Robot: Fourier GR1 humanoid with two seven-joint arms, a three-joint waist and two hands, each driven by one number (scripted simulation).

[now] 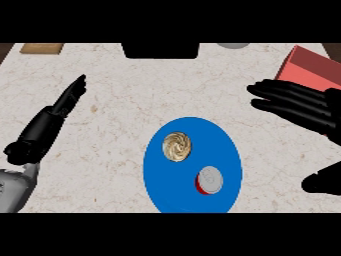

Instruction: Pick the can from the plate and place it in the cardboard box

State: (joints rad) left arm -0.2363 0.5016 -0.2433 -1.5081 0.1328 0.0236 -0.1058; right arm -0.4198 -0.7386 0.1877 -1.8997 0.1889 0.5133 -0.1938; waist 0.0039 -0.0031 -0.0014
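Blue plate, red can with grey top, swirled tan, perhaps pastry-like, piece.

Item 1: bench, pale marbled top in beige with fine veining, dark wood showing beyond its left and right far corners.

Item 2: round swirled pastry, tan and cream.

Item 3: flat tan wooden piece, at the far left edge of the bench, partly cut off.

Item 4: black block, at the far edge, centre.

Item 5: grey rounded object, far edge, just right of the black block; only a sliver shows.
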